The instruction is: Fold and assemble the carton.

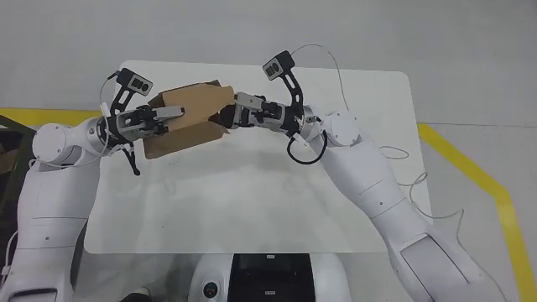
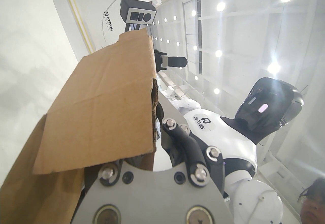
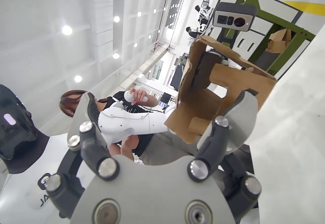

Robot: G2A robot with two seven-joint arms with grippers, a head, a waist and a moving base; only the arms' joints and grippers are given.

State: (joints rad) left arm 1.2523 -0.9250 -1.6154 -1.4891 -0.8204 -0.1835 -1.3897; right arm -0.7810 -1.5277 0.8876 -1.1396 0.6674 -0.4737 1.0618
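Observation:
A brown carton [image 1: 189, 119], partly unfolded with loose flaps, hangs over the far left part of the white table [image 1: 252, 210] between both arms. My left gripper [image 1: 170, 114] is at the carton's left end, shut on one wall. In the left wrist view that wall [image 2: 101, 108] covers one finger, and the black finger [image 2: 182, 138] lies against its edge. My right gripper [image 1: 228, 117] is at the carton's right end, open. In the right wrist view its fingers [image 3: 243, 110] stand wide apart, and a flap of the carton [image 3: 200, 98] reaches into the gap.
The table's near half and right side are bare. A green rack [image 3: 256, 32] holding more cardboard stands beyond the table's left side. A yellow line [image 1: 470, 168] runs on the floor to the right.

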